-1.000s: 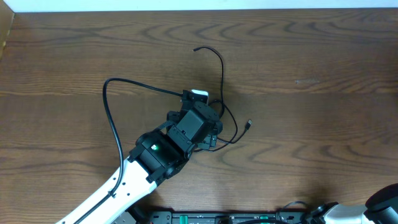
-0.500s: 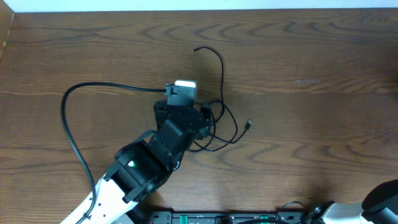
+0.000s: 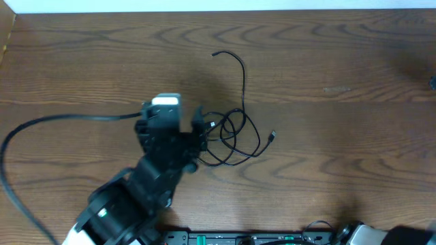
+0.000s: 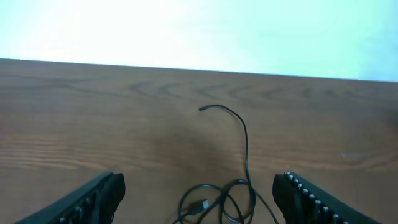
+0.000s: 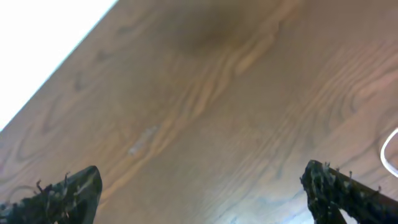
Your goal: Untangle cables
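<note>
Left arm [image 3: 129,201] extended from lower left, left gripper [image 4: 199,183] spread wide, right gripper [image 5: 200,175] spread wide

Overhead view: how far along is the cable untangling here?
Done: nothing visible; the black cable lies in overlapping loops on the table. In hand: the left gripper hangs open facing those loops, gripping nothing; the right gripper is open above the wood. Left: pulling the loops apart.
</note>
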Robot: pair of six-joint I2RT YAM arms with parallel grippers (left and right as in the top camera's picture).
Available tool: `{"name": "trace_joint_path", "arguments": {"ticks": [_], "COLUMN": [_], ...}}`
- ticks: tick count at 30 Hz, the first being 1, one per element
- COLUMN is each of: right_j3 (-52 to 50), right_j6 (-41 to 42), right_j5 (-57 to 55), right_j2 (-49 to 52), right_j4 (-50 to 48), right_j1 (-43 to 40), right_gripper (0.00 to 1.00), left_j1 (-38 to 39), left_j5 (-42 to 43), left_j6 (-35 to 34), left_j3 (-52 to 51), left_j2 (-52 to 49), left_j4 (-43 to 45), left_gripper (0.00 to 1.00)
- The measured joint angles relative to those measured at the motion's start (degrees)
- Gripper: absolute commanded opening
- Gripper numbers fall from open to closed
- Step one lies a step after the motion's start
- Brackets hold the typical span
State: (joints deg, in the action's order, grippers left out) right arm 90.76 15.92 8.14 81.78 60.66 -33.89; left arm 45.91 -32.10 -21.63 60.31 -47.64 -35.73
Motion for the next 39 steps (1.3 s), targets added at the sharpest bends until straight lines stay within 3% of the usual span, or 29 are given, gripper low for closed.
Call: {"name": "trace_joint_path", "arguments": {"ticks": [6, 12, 20, 26, 39], "right_j3": [-5.01, -18.58, -33.07, -39.26, -39.89], "right_j6": [-5.62, -6.75, -4.31, -8.63, -13.2], "right_j5": [0.04, 0.24, 3.58, 8.48, 9.44], "right_j2": [-10.32, -20.04, -23.67, -23.76, -23.26], "right_j4": [-5.38, -9.44, -10.49, -13.46, -16.17], "right_j1": [6.08, 14.82, 21.2, 28.98, 35.85], "right_gripper": [0.99, 0.99, 0.99, 0.99, 0.99], "left_j1": [0.02, -0.04, -0.04, -0.04, -0.04], "left_j5": [-5.55, -12.68, -15.23, -13.31, -3.69], "left_j6": [-0.33, -4.68, -13.03, -17.73, -15.39], "left_j3": [0.02, 0.02, 0.02, 0.02, 0.02], "left_j2": [6.47, 9.86, 10.73, 10.73, 10.71], "left_j4": [-7.67, -17.2, -26.29, -27.8, -26.69], "left_gripper": [0.81, 0.81, 0.81, 0.88, 0.94]}}
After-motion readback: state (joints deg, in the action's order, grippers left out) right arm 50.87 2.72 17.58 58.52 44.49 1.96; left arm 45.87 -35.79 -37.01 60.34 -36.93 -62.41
